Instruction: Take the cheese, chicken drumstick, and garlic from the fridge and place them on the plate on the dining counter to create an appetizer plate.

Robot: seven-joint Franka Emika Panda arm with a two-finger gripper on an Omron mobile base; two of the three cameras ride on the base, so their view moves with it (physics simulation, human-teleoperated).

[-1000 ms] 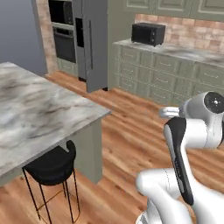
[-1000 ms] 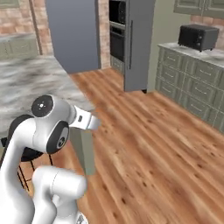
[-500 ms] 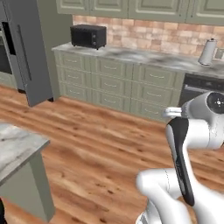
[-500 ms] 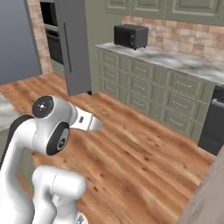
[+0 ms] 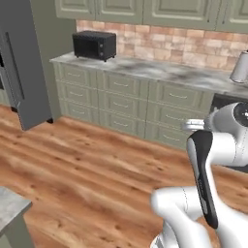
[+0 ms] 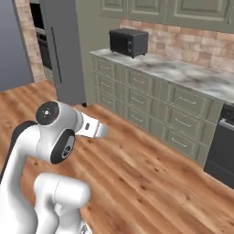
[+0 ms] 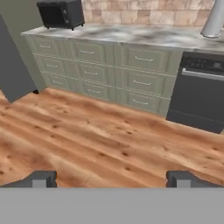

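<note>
My gripper (image 7: 111,179) is open, its two dark fingertips (image 7: 41,178) set wide apart with nothing between them, above bare wood floor. The fridge (image 5: 22,63) is a tall grey cabinet with a long vertical handle and its door open. It stands at the far left (image 6: 64,50), and its dark side shows at the left of the hand view (image 7: 13,74). A corner of the marbled dining counter (image 5: 9,206) shows at the lower left. The cheese, chicken drumstick, garlic and plate are out of view.
Sage-green drawer cabinets (image 5: 126,104) under a marbled worktop (image 7: 131,35) run along the brick wall ahead. On the worktop stand a black toaster oven (image 5: 94,45) and a metal kettle (image 5: 240,68). A black appliance front (image 7: 199,96) sits at the right. Black wall ovens (image 6: 43,45) stand to the left of the fridge.
The whole picture has swung: the base has turned away from the dining counter and stool, so the fridge now sits at the left and the wall cabinets lie ahead. The gripper stays open.
</note>
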